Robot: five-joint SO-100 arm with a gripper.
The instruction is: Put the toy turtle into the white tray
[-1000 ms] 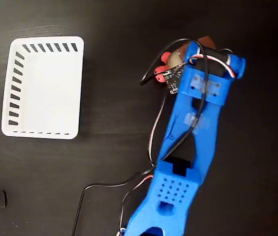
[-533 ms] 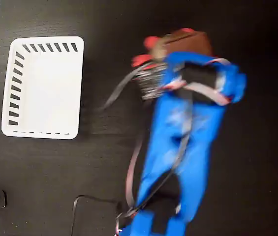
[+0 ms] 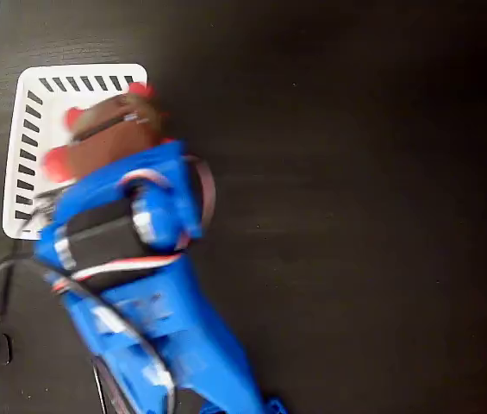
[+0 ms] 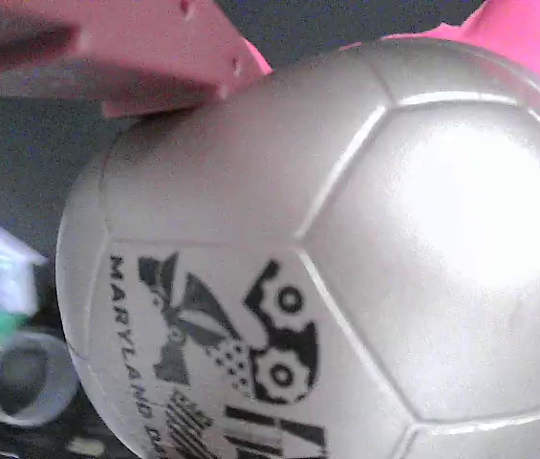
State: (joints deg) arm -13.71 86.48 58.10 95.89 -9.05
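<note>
The toy turtle (image 3: 109, 134) hangs in the gripper (image 3: 105, 151) above the white tray (image 3: 45, 112), over the tray's right half as the fixed view shows it, its red head and legs poking out past the silvery grey-beige dome of the shell. In the wrist view the shell (image 4: 327, 258) fills almost the whole picture: a smooth, glossy dome cut into panels by shallow seams, with a black printed mark low on it. It looks like hard moulded plastic, so it is probably light and stiff, with little risk of breaking, but the rounded glossy surface looks slippery and could twist or squirt out of a pinch. The flanks of the shell, low where the dome is widest, look like the surest place to hold it; the thin legs would be a poor grip. A pink finger (image 4: 126, 57) lies against the top of the dome in the wrist view, and the toy is off the table, so the gripper appears clenched on it, though the second finger is barely visible. The blue arm (image 3: 140, 285) reaches up from the bottom edge of the fixed view and leans left, its wrist over the tray's near edge, blurred by motion.
</note>
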